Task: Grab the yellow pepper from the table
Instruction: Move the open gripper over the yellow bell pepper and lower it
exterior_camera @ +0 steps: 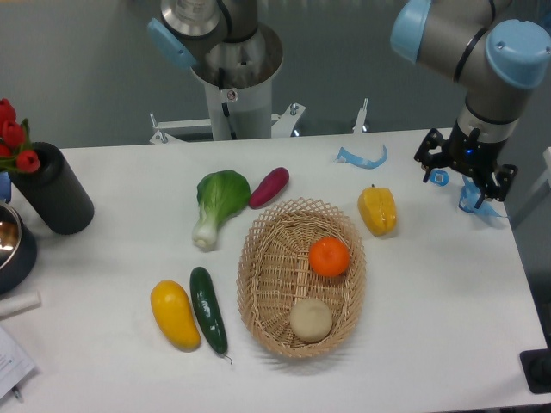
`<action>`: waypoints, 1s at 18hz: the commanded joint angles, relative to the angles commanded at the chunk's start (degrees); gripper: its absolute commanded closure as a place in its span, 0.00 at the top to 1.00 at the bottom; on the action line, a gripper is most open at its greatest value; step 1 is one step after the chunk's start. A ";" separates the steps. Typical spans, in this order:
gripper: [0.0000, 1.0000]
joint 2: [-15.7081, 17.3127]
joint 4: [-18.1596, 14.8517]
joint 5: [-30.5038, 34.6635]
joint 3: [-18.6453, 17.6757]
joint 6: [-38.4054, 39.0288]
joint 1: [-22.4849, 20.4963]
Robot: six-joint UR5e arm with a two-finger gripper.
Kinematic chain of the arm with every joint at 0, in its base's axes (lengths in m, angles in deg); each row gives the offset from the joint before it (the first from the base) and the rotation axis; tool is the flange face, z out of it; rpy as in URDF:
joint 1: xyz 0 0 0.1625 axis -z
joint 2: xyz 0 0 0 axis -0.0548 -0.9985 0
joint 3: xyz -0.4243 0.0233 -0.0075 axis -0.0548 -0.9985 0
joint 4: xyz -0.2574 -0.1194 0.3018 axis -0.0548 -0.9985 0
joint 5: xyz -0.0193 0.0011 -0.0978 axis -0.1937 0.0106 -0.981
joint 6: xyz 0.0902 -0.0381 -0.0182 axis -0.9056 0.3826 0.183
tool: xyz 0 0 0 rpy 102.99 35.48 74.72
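Note:
The yellow pepper (pixel 378 211) lies on the white table (pixel 448 292), just right of the wicker basket's upper rim, with its small dark stem pointing away from me. My gripper (pixel 466 172) hangs at the right back of the table, to the right of the pepper and a little farther back. It points downward and looks open, with nothing between its black fingers. It is well apart from the pepper.
A wicker basket (pixel 267 284) holds an orange (pixel 329 256) and a beige round item (pixel 311 319). A yellow squash (pixel 175 314), cucumber (pixel 207 310), bok choy (pixel 219 200) and purple vegetable (pixel 269 187) lie to the left. Blue plastic pieces (pixel 362 157) sit near the gripper. A black vase (pixel 53 191) stands far left.

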 joint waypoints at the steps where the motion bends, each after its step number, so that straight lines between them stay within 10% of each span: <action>1: 1.00 0.00 0.09 0.00 -0.26 0.00 0.09; 18: 1.00 3.43 2.37 0.09 -13.00 13.16 1.14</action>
